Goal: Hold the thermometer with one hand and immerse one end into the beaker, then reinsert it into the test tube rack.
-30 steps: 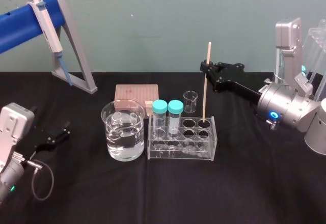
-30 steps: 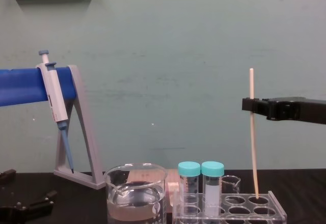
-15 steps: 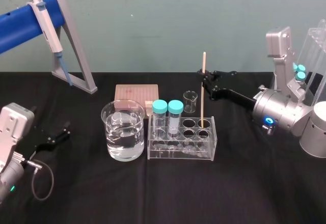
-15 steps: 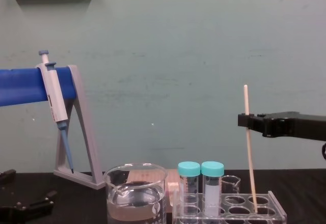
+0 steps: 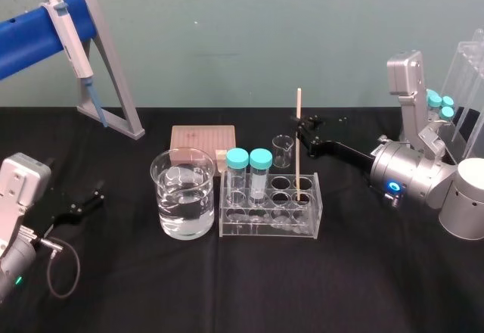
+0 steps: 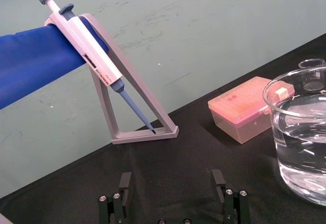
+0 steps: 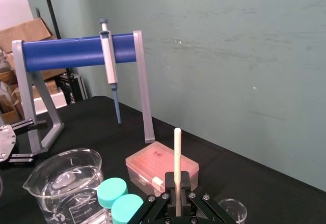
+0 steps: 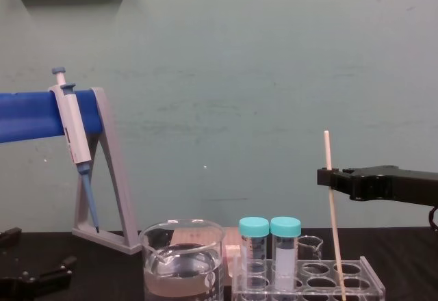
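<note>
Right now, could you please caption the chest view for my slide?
Right gripper holds the thermometer in the rack beside the beaker; left gripper parked.

One thermometer [image 5: 298, 140]. One clear rack [image 5: 268, 228], with two teal-capped tubes [image 5: 237, 172] standing in it. Two beakers: one large beaker [image 5: 182, 206] with water and one small beaker [image 5: 282, 151]. One pipette [image 5: 68, 36], on one grey stand [image 5: 115, 72] with a single blue bar [image 5: 26, 42]. One pink box [image 5: 203, 139], with one small cream label on it. Two claws: the left claw [image 6: 171, 182] and the right claw [image 5: 303, 131]. More teal caps [image 5: 441, 104] sit by the right arm. One black counter [image 5: 378, 280].
</note>
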Robot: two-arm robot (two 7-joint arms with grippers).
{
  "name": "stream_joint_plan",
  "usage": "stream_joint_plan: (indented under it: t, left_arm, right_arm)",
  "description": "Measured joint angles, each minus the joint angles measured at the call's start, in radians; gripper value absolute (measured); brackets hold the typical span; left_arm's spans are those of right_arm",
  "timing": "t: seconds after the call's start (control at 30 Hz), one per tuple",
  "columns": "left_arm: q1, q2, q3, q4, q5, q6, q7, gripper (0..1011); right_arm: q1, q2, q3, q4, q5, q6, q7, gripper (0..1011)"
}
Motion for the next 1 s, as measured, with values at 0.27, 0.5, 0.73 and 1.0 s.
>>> stream_joint_plan:
  t: [0.27,0.5,0.73,1.0]
  left_arm:
    - [0.0,0.0,0.0,0.0,0.0,0.0,0.0,1004]
    - [0.0,0.0,0.0,0.0,0.0,0.0,0.0,1004]
    - [0.0,0.0,0.0,0.0,0.0,0.0,0.0,1004]
    - [0.0,0.0,0.0,0.0,0.0,0.0,0.0,1004]
  right_arm:
    - [0.007,-0.007,0.002,0.019,-0.003,0.008,0.008,53]
    - [0.008,-0.008,0.003,0.02,-0.002,0.011,0.008,53]
    - [0.008,-0.007,0.003,0.019,-0.002,0.01,0.008,53]
    - [0.001,-0.007,0.003,0.012,-0.005,0.006,0.008,53]
